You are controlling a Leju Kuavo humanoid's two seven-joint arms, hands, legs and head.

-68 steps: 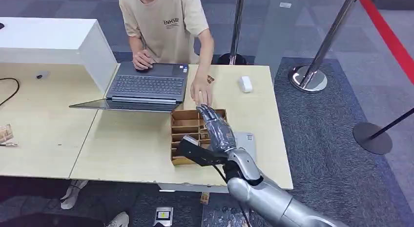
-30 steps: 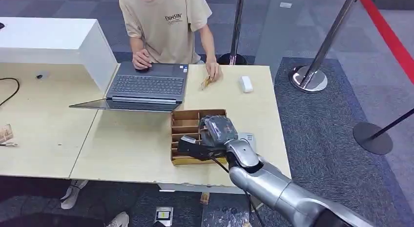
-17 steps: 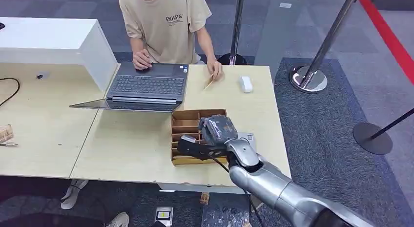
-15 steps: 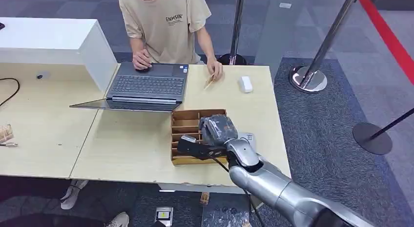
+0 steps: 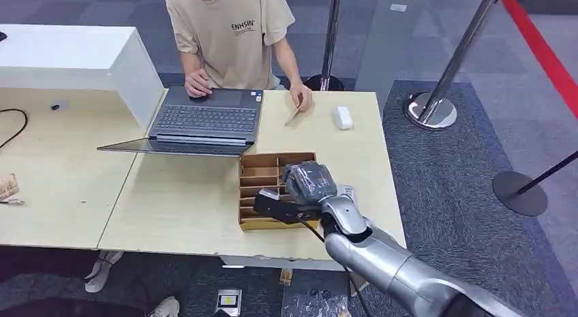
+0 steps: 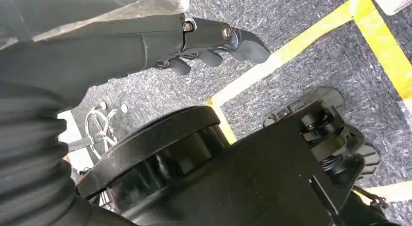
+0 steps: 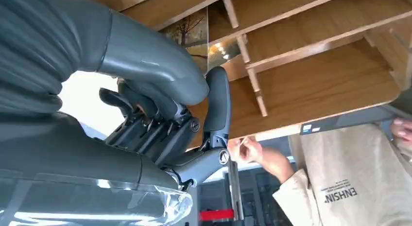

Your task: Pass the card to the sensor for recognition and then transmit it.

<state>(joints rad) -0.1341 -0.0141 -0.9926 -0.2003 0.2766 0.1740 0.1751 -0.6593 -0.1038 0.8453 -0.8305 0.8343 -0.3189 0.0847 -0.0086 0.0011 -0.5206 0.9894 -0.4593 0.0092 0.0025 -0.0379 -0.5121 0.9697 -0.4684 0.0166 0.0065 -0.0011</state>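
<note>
A pale wooden table [image 5: 184, 208] stands on dark grey carpet [image 5: 463, 194], a white counter [image 5: 68, 54] at its far left; chrome stanchions [image 5: 436, 102] (red stripe [image 5: 545, 54] beyond) stand far right.

Silver right arm [image 5: 382, 262], dark grey robot hand [image 5: 308, 180], black cable.

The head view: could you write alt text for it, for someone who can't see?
A silver robot arm's right hand reaches into a wooden divided box on a pale table. Across the table a person sits at an open laptop, holding a small card near a white device.
</note>
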